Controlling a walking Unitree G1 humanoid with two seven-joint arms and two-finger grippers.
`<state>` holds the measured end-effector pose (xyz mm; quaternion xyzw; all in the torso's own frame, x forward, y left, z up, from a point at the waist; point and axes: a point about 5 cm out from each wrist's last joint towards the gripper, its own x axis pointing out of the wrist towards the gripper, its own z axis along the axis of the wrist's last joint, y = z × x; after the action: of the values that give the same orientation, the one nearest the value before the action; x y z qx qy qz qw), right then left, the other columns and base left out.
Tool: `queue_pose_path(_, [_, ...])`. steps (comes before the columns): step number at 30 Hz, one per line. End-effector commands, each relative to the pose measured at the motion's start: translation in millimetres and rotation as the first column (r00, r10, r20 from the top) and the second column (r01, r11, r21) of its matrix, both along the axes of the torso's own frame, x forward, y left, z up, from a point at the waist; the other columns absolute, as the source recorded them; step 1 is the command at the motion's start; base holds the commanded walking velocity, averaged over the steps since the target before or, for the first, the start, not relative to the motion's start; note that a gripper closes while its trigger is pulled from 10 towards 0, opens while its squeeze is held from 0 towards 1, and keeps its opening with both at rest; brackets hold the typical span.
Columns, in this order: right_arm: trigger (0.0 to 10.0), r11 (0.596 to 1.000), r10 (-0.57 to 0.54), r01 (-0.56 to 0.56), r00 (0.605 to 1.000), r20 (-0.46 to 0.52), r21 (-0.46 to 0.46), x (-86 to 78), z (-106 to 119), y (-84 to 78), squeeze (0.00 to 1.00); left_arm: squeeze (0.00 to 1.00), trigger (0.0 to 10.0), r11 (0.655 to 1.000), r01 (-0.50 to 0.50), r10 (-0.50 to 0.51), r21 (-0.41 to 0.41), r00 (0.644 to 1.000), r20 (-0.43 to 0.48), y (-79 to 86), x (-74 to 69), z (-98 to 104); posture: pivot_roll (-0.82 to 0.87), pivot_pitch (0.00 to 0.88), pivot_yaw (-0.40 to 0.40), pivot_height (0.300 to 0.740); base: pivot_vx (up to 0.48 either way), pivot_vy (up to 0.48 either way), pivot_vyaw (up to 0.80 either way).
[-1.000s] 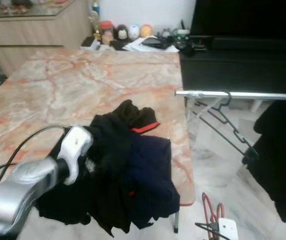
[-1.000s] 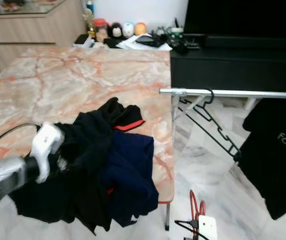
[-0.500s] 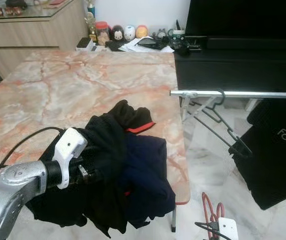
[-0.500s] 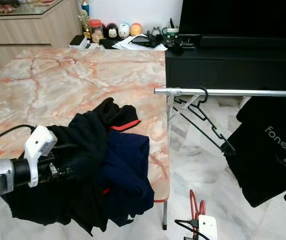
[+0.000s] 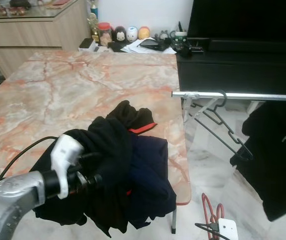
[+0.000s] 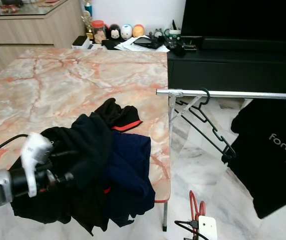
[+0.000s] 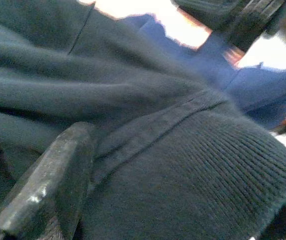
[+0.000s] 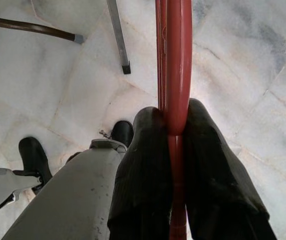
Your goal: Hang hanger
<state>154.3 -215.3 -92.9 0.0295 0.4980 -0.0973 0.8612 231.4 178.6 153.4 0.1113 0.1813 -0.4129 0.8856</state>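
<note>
Low near floor, right hand point(image 8: 172, 131) pinching smooth red plastic hanger point(image 8: 174, 60). Left hand point(image 7: 52, 180) buried in ribbed black clothes point(image 5: 107, 155) on marble surface point(image 5: 72, 85); spread unclear. Metal rail point(image 5: 243, 95) holds black wire hanger point(image 5: 218, 117).

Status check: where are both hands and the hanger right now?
Left hand buried in black garment on table. Right hand shut on red hanger, low over floor. Rail already holds black hanger.
</note>
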Motion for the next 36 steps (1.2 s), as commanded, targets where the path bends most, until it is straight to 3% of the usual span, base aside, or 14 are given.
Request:
queue_pose_path(1, [10.0, 1.0, 0.004, -0.004, 1.0, -0.005, -0.006, -1.2, -0.2, -1.3, 0.0, 0.0, 10.0, 0.995, -0.034, 0.027, 0.096, 0.997, 0.07, 1.8, 9.1, 0.5, -0.01, 0.0, -0.001, 0.74, 0.0, 0.0, 0.0])
queue_pose_path(2, [10.0, 1.0, 0.004, -0.004, 1.0, -0.005, -0.005, -1.2, -0.2, -1.2, 0.0, 0.0, 10.0, 0.981, -0.064, 0.04, 0.182, 0.991, 0.131, 2.7, 18.8, 1.6, -0.01, 0.0, 0.0, 0.74, 0.0, 0.0, 0.0])
queue_pose_path(6, [10.0, 1.0, 0.003, -0.003, 1.0, -0.004, -0.005, -1.2, -0.3, -0.9, 0.0, 0.0, 10.0, 0.967, 0.009, -0.046, 0.255, 0.989, 0.142, -0.3, 17.8, 5.2, -0.01, 0.0, 0.001, 0.74, 0.0, 0.0, 0.0])
queue_pose_path(8, [10.0, 1.0, 0.0, 0.0, 1.0, -0.004, -0.004, -1.1, -0.3, -0.5, 0.0, 0.0, 10.0, 0.957, 0.114, -0.145, 0.266, 0.984, 0.101, -2.4, 9.3, 10.2, -0.01, 0.0, 0.004, 0.74, 0.0, 0.0, 0.0])
queue_pose_path(18, [10.0, 1.0, 0.0, 0.0, 1.0, -0.004, 0.0, -0.9, -0.4, 0.2, 0.0, 0.0, 10.0, 0.915, 0.292, -0.303, 0.277, 0.953, -0.006, 12.3, -11.7, 29.9, 0.0, 0.0, 0.004, 0.74, 0.0, 0.0, 0.0])
queue_pose_path(21, [10.0, 1.0, 0.001, -0.001, 1.0, -0.004, -0.001, -0.9, -0.4, 0.1, 0.0, 0.0, 10.0, 0.915, 0.301, -0.31, 0.267, 0.951, -0.009, 12.6, -13.1, 32.9, 0.0, 0.0, 0.003, 0.74, 0.0, 0.0, 0.0])
queue_pose_path(23, [10.0, 1.0, 0.003, -0.003, 1.0, -0.004, -0.002, -0.9, -0.4, 0.0, 0.0, 0.0, 10.0, 0.93, 0.27, -0.294, 0.248, 0.953, 0.066, 11.7, -7.6, 40.8, 0.0, 0.0, 0.003, 0.74, 0.0, 0.0, 0.0])
queue_pose_path(28, [10.0, 1.0, -0.003, 0.003, 1.0, -0.003, -0.005, -1.0, -0.4, -0.2, 0.0, 0.0, 10.0, 0.984, -0.022, -0.029, 0.179, 0.961, 0.277, 12.1, 29.5, 50.5, 0.0, 0.0, 0.004, 0.74, 0.0, 0.0, 0.0])
queue_pose_path(31, [10.0, 1.0, -0.007, 0.007, 1.0, -0.003, -0.006, -1.2, -0.4, -0.2, 0.0, 0.0, 10.0, 0.956, -0.294, 0.256, 0.014, 0.855, 0.451, 13.7, 58.9, 67.9, 0.0, 0.0, 0.005, 0.74, 0.0, 0.0, 0.0])
queue_pose_path(32, [10.0, 1.0, -0.007, 0.007, 1.0, -0.003, -0.006, -1.2, -0.4, -0.2, 0.0, 0.0, 10.0, 0.956, -0.294, 0.256, 0.014, 0.855, 0.451, 13.7, 58.9, 67.9, 0.0, 0.0, 0.005, 0.74, 0.0, 0.0, 0.0])
queue_pose_path(33, [10.0, 1.0, -0.007, 0.007, 1.0, -0.003, -0.007, -1.2, -0.4, -0.2, 0.0, 0.0, 10.0, 0.875, -0.459, 0.477, -0.157, 0.758, 0.445, 18.9, 73.0, 77.0, 0.0, 0.0, 0.005, 0.74, 0.0, 0.0, 0.0])
queue_pose_path(34, [10.0, 1.0, -0.007, 0.007, 1.0, -0.003, -0.007, -1.2, -0.4, -0.2, 0.0, 0.0, 10.0, 0.875, -0.459, 0.477, -0.157, 0.758, 0.445, 18.9, 73.0, 77.0, 0.0, 0.0, 0.005, 0.74, 0.0, 0.0, 0.0])
queue_pose_path(35, [10.0, 1.0, -0.007, 0.007, 1.0, -0.003, -0.007, -1.2, -0.4, -0.2, 0.0, 0.0, 10.0, 0.787, -0.561, 0.615, -0.257, 0.682, 0.395, 24.4, 80.3, 79.3, 0.0, 0.0, 0.005, 0.74, 0.0, 0.0, 0.0])
queue_pose_path(36, [10.0, 1.0, -0.009, 0.009, 1.0, -0.003, -0.008, -1.2, -0.5, 0.1, 0.0, 0.0, 10.0, 0.711, -0.656, 0.703, -0.255, 0.659, 0.267, 26.9, 87.0, 65.7, 0.0, 0.0, 0.01, 0.74, 0.0, 0.0, 0.0])
